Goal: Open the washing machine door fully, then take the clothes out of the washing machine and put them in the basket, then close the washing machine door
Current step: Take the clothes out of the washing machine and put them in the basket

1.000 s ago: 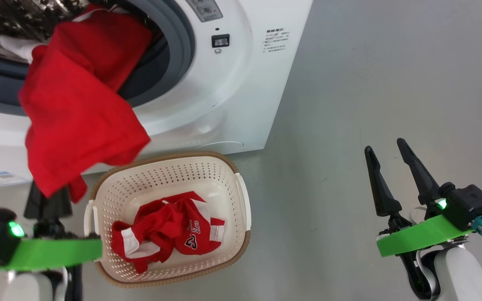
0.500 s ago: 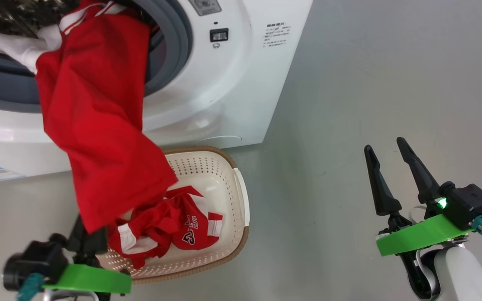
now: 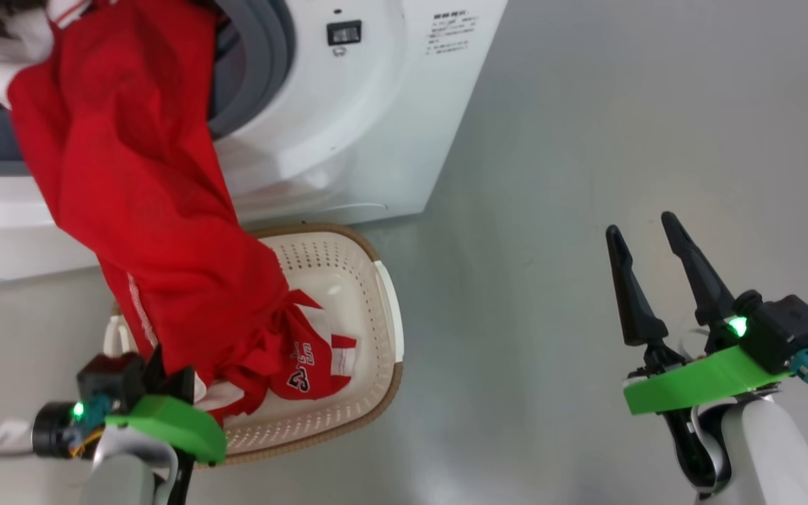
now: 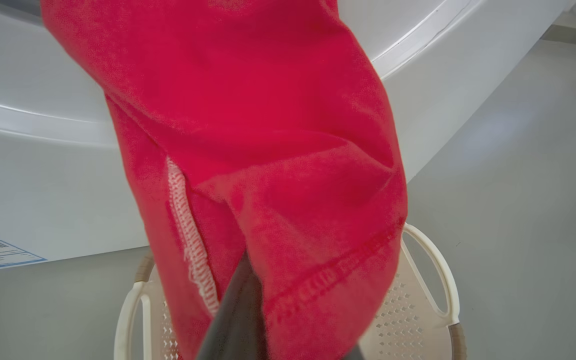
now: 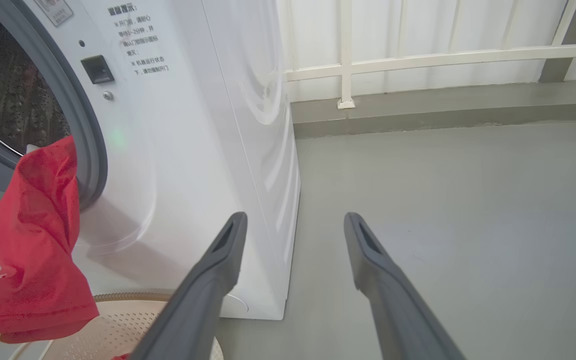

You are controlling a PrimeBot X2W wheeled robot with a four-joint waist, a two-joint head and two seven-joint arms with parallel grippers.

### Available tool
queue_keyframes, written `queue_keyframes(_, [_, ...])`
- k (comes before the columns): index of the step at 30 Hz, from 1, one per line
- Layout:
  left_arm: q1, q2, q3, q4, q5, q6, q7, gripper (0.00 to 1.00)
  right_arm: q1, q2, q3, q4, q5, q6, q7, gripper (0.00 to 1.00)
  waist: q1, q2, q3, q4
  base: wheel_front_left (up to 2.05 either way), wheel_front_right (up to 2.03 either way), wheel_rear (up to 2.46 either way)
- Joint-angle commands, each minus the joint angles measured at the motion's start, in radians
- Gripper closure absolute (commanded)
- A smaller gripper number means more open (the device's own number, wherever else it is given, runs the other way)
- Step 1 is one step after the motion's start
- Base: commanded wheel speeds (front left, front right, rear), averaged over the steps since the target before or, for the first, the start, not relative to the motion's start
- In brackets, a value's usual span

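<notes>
dragging the red garment (image 3: 130,196) down and inward, the left hand (image 3: 165,379) has come from beside the basket (image 3: 388,330) to over its near rim, pinched shut on the hem. the garment's top end hangs from the washing machine (image 3: 348,126) mouth, so it isn't free yet. far right, the right hand (image 3: 639,226) waits over the floor (image 3: 586,140), wide, empty.

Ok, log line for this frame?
left gripper: shut on red garment | garment: hangs from washer over basket | right gripper: open, empty
</notes>
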Motion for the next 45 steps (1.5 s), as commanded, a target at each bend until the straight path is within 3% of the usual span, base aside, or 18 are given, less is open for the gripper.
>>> queue_keyframes(1, [-0.049, 0.03, 0.015, 0.047, 0.013, -0.003, -0.012, 1.0, -0.02, 0.005, 0.026, -0.027, 0.009, 0.002, -0.005, 0.0, 0.0, -0.0001, 0.028, -0.018, 0.0, 0.0, 0.0])
queue_keyframes(10, [-0.219, 0.087, -0.055, 0.337, 0.022, -0.003, -0.012, 1.0, -0.054, 0.019, 0.037, -0.037, 0.011, 0.002, -0.005, 0.0, 0.0, -0.0001, 0.096, -0.065, 0.0, 0.0, 0.0])
queue_keyframes(20, [-0.346, 0.124, -0.083, 0.508, 0.015, -0.003, -0.012, 1.0, -0.077, 0.031, 0.044, -0.042, 0.011, 0.002, -0.005, 0.0, 0.0, -0.0001, 0.144, -0.103, 0.0, 0.0, 0.0])
queue_keyframes(23, [-0.38, 0.134, -0.09, 0.553, 0.002, -0.003, -0.012, 0.82, -0.08, 0.034, 0.047, -0.041, 0.012, 0.002, -0.005, 0.0, 0.0, -0.0001, 0.151, -0.111, 0.0, 0.0, 0.0])
queue_keyframes(25, [-0.4, 0.142, -0.089, 0.576, -0.007, -0.003, -0.012, 0.62, -0.083, 0.035, 0.051, -0.04, 0.011, 0.002, -0.005, 0.0, 0.0, -0.0001, 0.155, -0.115, 0.0, 0.0, 0.0])
queue_keyframes(26, [-0.409, 0.146, -0.088, 0.585, -0.011, -0.003, -0.012, 0.39, -0.084, 0.036, 0.052, -0.039, 0.011, 0.002, -0.005, 0.0, 0.0, -0.0001, 0.156, -0.117, 0.0, 0.0, 0.0])
queue_keyframes(27, [-0.417, 0.149, -0.086, 0.592, -0.013, -0.003, -0.012, 0.09, -0.085, 0.037, 0.053, -0.038, 0.011, 0.002, -0.005, 0.0, 0.0, -0.0001, 0.157, -0.119, 0.0, 0.0, 0.0])
queue_keyframes(28, [-0.423, 0.152, -0.084, 0.597, -0.015, -0.003, -0.012, 0.0, -0.087, 0.038, 0.054, -0.038, 0.01, 0.002, -0.005, 0.0, 0.0, -0.0001, 0.158, -0.121, 0.0, 0.0, 0.0])
queue_keyframes(45, [-0.388, 0.127, -0.046, 0.523, -0.055, -0.003, -0.012, 0.0, -0.077, 0.029, 0.044, -0.027, 0.005, 0.002, -0.005, 0.0, 0.0, -0.0001, 0.115, -0.081, 0.0, 0.0, 0.0])
